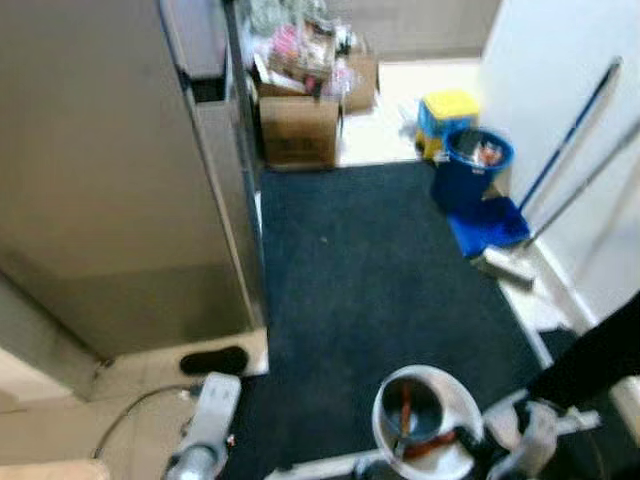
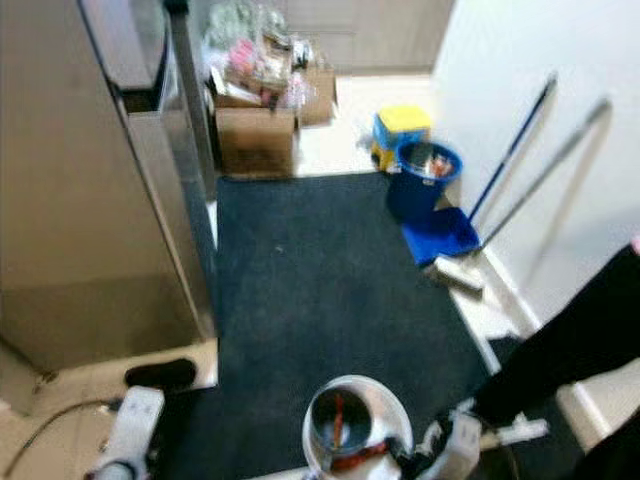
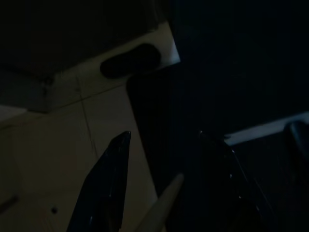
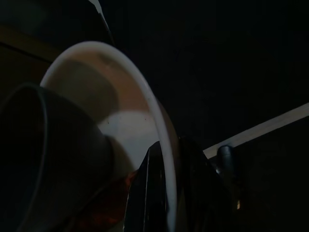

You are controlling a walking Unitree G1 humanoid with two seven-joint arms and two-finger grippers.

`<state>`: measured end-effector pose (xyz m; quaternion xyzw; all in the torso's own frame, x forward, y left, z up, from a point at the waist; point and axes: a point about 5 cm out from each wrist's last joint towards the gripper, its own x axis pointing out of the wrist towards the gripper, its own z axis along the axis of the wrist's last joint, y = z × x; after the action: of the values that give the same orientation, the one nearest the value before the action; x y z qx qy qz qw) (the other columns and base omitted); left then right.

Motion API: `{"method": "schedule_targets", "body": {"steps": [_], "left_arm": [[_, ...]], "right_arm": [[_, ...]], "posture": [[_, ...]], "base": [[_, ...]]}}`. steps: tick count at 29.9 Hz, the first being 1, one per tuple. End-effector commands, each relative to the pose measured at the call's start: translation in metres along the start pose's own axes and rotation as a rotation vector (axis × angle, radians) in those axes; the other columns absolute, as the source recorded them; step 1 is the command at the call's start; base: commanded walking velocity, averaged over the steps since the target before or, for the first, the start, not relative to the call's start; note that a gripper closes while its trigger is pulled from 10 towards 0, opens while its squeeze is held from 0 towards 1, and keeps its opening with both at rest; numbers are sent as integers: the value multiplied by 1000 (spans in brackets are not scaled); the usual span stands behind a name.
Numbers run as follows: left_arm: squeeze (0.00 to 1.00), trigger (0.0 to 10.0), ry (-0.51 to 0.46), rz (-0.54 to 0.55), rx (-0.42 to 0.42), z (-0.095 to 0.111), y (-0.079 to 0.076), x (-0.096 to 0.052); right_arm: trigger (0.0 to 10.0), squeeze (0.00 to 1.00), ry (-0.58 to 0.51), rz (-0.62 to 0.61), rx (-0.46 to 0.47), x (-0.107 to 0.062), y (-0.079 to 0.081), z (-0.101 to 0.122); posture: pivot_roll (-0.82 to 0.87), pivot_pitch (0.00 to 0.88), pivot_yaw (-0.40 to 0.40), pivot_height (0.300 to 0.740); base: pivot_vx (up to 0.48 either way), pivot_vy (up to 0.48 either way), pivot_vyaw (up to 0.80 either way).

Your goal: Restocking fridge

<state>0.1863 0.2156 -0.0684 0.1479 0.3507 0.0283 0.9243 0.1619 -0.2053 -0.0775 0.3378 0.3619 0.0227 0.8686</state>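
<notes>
The tall steel fridge (image 1: 110,180) stands at my left with its doors closed. Low in front of me hangs a white bucket (image 1: 386,398), and my right gripper (image 4: 169,193) is shut on its rim, one finger inside and one outside. Inside the bucket I make out a dark blue cylinder (image 1: 428,412) and something red (image 1: 406,408); what they are is unclear. My left gripper (image 3: 164,135) hangs open over the pale floor tiles beside the dark mat, with nothing between its fingers. Its silver arm (image 1: 208,420) shows at the lower left.
A dark mat (image 1: 380,270) runs ahead beside the fridge. Cardboard boxes (image 1: 298,130) stand at its far end. A blue bucket (image 1: 478,165), yellow-topped box (image 1: 447,115), blue dustpan (image 1: 490,225) and broom handles (image 1: 570,140) line the right wall. A person's dark clothing (image 1: 595,360) is close on my right.
</notes>
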Motion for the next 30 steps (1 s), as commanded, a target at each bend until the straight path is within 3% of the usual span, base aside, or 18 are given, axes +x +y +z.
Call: {"method": "schedule_targets", "body": {"steps": [1, 4, 8, 9, 12, 14, 16, 18, 21, 22, 24, 25, 26, 30], "left_arm": [[0, 10000, 15, -10, 25, -9, 1, -4], [0, 10000, -27, -18, 41, -2, 3, -2], [0, 10000, -236, -27, 102, 38, 13, 4], [0, 10000, -236, -27, 102, 38, 13, 4], [0, 10000, -437, -57, 134, 83, 12, 4], [0, 10000, -477, -69, 141, 93, 10, 3], [0, 10000, -590, -154, 154, 122, -4, -1], [0, 10000, -624, -204, 153, 132, -11, -3], [0, 10000, -662, -413, 161, 150, -38, -11], [0, 10000, -662, -413, 161, 150, -38, -11], [0, 10000, -701, -528, 143, 162, -57, -21], [0, 10000, -701, -528, 143, 162, -57, -21], [0, 10000, -786, -551, 120, 183, -68, -33], [0, 10000, -959, -306, 60, 231, -48, -41]], "right_arm": [[10000, 0, -6, -3, -54, -1, -1, 3], [10000, 0, -11, 0, -77, 0, 1, 5], [10000, 0, -30, 3, -108, 3, 4, 12], [10000, 0, -30, 3, -108, 3, 4, 12], [10000, 0, -50, 10, -131, 6, 8, 20], [10000, 0, -54, 13, -137, 7, 9, 22], [10000, 0, -70, 24, -145, 11, 13, 27], [10000, 0, -74, 28, -147, 12, 15, 28], [10000, 0, -78, 30, -150, 13, 17, 29], [10000, 0, -78, 30, -150, 13, 17, 29], [10000, 0, -78, 28, -151, 13, 17, 29], [10000, 0, -78, 28, -151, 13, 17, 29], [10000, 0, -79, 22, -154, 12, 16, 29], [10000, 0, -97, 9, -166, 10, 13, 34]], "posture": [[-28, 79, -48, 740], [-29, 78, -48, 740], [-22, 77, -48, 740], [-22, 77, -48, 740], [-17, 75, -47, 740], [-17, 75, -47, 740], [-17, 71, -49, 740], [-18, 71, -49, 740], [-18, 71, -48, 740], [-18, 71, -48, 740], [-31, 68, -50, 740], [-31, 68, -50, 740], [-39, 68, -49, 740], [-41, 69, -49, 740]], "base": [[0, 0, 0], [0, 0, 0], [0, 0, 0], [0, 0, 0], [0, 0, 0], [0, 0, 0], [0, 0, 0], [0, 0, 0], [0, 0, 0], [0, 0, 0], [0, 0, 0], [0, 0, 0], [0, 0, 0], [0, 0, 0]]}}
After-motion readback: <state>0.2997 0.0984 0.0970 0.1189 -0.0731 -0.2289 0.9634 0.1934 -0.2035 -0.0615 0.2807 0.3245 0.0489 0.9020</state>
